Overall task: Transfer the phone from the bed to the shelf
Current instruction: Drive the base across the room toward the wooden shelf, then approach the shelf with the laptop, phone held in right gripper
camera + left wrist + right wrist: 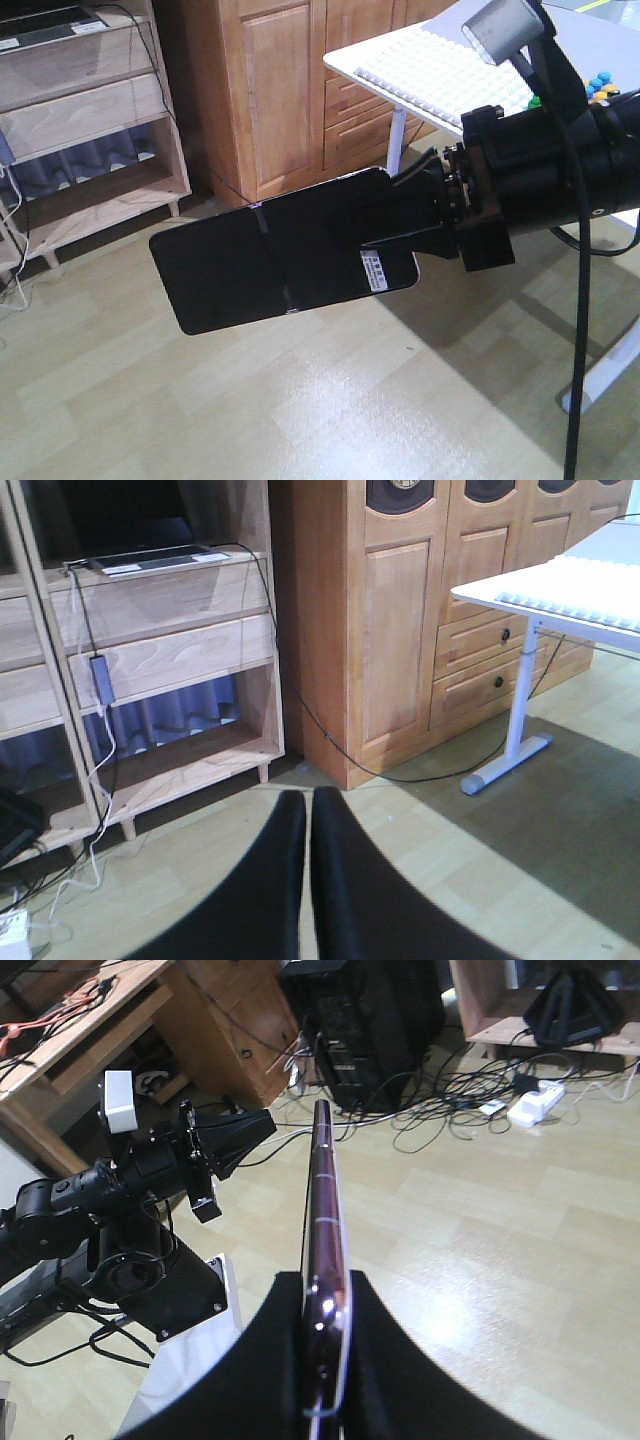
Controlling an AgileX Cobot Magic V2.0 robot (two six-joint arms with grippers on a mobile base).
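One pale wood shelf (90, 110) at the room's edge; one black phone (270, 255), aloft over the floor (300, 410) and well apart from that shelf, pinched at its stickered end in my right gripper (400, 232); my left gripper (308, 870), jaws pressed together.

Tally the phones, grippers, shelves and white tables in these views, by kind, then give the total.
phone: 1
grippers: 2 (right gripper shut on the phone, left gripper shut, empty)
shelf: 1
white table: 1
Total: 5
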